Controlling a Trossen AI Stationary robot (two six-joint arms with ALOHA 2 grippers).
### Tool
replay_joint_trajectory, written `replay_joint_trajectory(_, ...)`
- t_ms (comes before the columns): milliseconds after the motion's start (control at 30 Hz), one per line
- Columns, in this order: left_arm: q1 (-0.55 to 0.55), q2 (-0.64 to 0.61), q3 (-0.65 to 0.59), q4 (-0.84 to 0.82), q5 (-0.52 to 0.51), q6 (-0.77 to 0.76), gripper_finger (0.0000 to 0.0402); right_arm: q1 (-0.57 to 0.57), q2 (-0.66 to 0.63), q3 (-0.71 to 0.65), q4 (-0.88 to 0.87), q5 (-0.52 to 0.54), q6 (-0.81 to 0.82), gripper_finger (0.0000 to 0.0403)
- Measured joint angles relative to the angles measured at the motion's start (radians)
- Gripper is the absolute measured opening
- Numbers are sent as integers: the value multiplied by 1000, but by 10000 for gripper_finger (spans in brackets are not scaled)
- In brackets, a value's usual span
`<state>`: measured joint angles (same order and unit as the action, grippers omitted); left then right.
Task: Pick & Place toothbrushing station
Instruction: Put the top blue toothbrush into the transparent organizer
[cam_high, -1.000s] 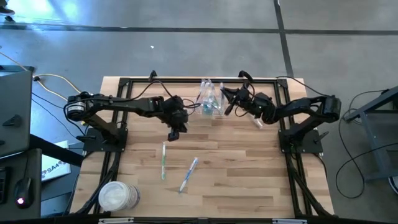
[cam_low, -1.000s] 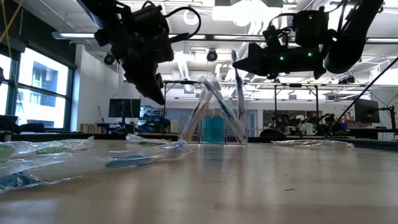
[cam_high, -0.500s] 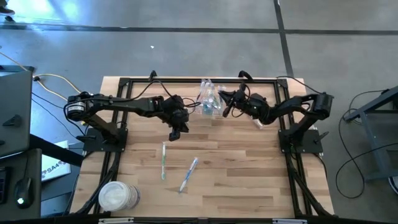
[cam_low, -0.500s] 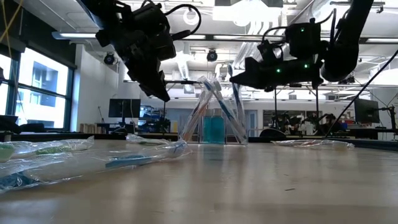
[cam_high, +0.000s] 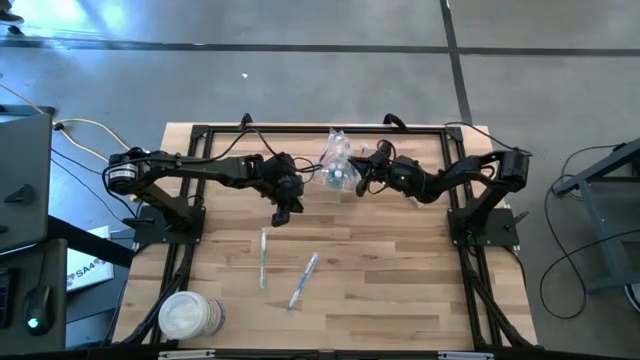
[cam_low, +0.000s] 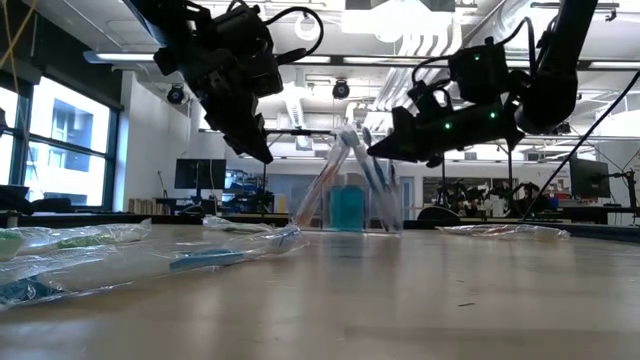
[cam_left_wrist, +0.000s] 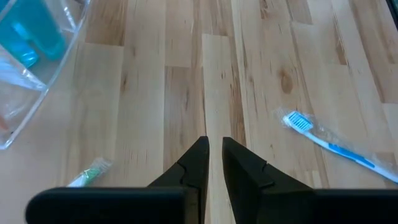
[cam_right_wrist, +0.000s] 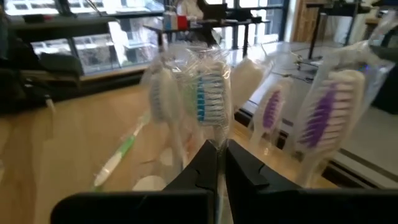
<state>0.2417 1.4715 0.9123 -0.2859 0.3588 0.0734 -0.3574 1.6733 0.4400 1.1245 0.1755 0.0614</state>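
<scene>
Pinching a wrapped toothbrush with my right gripper, right over the cup near the table's far edge. My left gripper, nearly closed, hangs empty; two more toothbrushes lie on open wood just beyond it.

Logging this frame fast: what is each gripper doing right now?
Left gripper: nearly shut, empty, hovering above the table.
Right gripper: shut on a wrapped toothbrush, at the clear cup.
</scene>
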Motion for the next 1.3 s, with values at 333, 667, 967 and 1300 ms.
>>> replay_joint_trajectory(333,0,0,0,5,0,0,47,5,-2,1,-50,26,21,10)
replay_joint_trajectory(667,0,1,0,-9,0,0,47,-16,-14,1,-89,-83,14,20)
replay_joint_trajectory(967,0,1,0,-15,-1,-1,47,-12,-16,-1,-97,-78,-8,59)
replay_joint_trajectory(1300,0,1,0,-31,0,-1,47,-9,-19,-2,-105,-81,-14,126)
